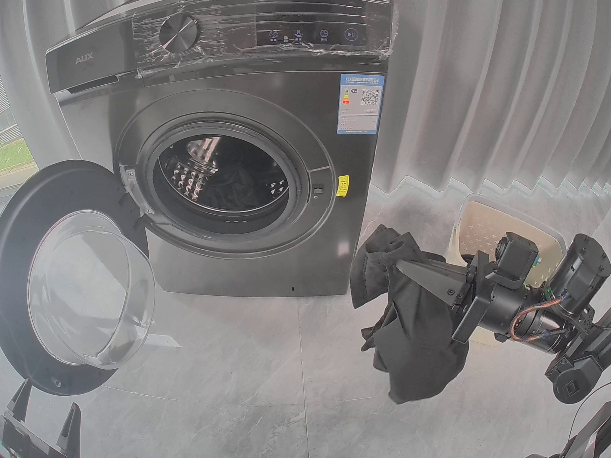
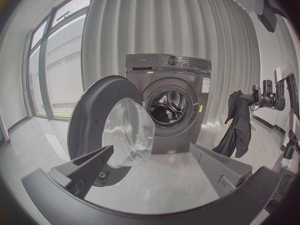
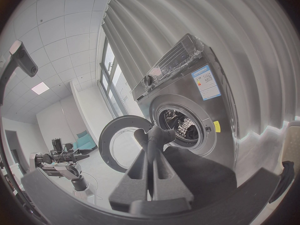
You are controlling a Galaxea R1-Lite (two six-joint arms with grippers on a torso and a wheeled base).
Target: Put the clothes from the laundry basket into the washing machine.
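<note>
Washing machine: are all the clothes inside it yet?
Not yet. Done: the door is open and dark cloth lies in the drum. In hand: the right gripper has its fingers shut on a black garment hanging between the laundry basket and the washing machine. Left: that garment must go in, and another dark piece seems to hang at the basket's rim.

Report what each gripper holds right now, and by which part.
The right gripper is shut on a black garment, pinching a bunched fold near its top; the rest hangs below. The left gripper is open and holds nothing.
</note>
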